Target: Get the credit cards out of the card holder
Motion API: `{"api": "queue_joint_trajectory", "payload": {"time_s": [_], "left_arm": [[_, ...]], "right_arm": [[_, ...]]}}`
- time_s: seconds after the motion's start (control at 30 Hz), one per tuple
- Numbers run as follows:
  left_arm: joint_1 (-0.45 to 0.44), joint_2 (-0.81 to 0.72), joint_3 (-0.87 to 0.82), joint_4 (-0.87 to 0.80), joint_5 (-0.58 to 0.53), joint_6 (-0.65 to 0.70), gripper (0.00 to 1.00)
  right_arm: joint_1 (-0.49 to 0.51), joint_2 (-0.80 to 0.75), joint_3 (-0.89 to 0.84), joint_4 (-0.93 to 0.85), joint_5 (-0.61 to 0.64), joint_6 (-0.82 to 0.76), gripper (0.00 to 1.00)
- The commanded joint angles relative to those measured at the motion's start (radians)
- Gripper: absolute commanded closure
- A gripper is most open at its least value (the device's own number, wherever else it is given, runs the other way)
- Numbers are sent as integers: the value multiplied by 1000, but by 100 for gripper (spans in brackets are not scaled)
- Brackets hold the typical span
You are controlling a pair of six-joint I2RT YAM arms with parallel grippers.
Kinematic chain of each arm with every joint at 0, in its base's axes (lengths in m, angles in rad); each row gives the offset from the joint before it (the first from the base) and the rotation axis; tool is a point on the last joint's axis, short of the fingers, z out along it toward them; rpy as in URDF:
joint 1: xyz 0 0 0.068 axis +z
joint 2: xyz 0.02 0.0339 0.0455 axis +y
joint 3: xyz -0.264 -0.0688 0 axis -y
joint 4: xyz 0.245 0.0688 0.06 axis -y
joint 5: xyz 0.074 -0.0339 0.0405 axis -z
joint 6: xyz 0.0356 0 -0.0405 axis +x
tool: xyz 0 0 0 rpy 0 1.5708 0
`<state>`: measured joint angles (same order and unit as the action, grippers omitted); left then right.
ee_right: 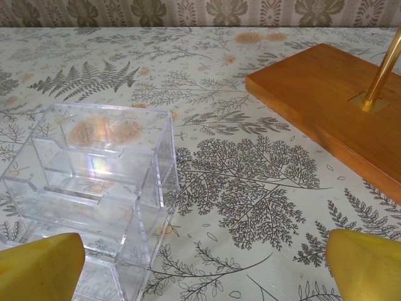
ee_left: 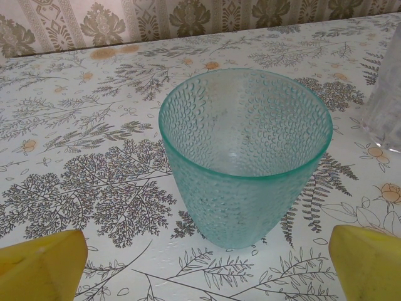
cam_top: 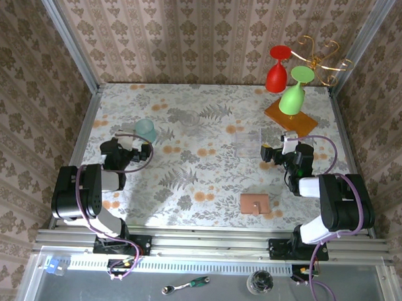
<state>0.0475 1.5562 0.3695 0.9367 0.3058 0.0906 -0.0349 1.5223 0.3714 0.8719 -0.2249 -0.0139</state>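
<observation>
Left gripper (cam_top: pixel 133 153) and right gripper (cam_top: pixel 272 153): both jaws fully spread, nothing held (task looks unstarted).

Card holder (cam_top: pixel 254 204) lies flat on the table (cam_top: pixel 189 123) near the front edge, closer to the right arm, tan face up and apparently closed. No credit cards can be seen, so my read is both are inside it. Everything is left to do: reach the holder, open it, pull two cards. The left wrist view has the yellow fingertips (ee_left: pixel 37 266) well apart, with a teal cup (ee_left: pixel 244 157) standing upright ahead between them, no contact. The right fingertips (ee_right: pixel 366 263) are just as wide, with a clear acrylic organiser (ee_right: pixel 94 175) ahead-left and the wooden slab (ee_right: pixel 326 100) of the goblet rack ahead-right, touching neither. The right gripper is the nearer one to the holder (still well apart from it).
</observation>
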Motion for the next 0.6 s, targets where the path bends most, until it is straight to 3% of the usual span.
{"api": "queue_joint_trajectory", "payload": {"time_s": [0.0, 0.57], "left_arm": [[5, 2, -3, 37, -12, -5, 0], [-47, -182, -29, -73, -212, -10, 0]], "right_arm": [[-4, -14, 28, -18, 13, 12, 0], [18, -180, 128, -357, 57, -13, 0]]}}
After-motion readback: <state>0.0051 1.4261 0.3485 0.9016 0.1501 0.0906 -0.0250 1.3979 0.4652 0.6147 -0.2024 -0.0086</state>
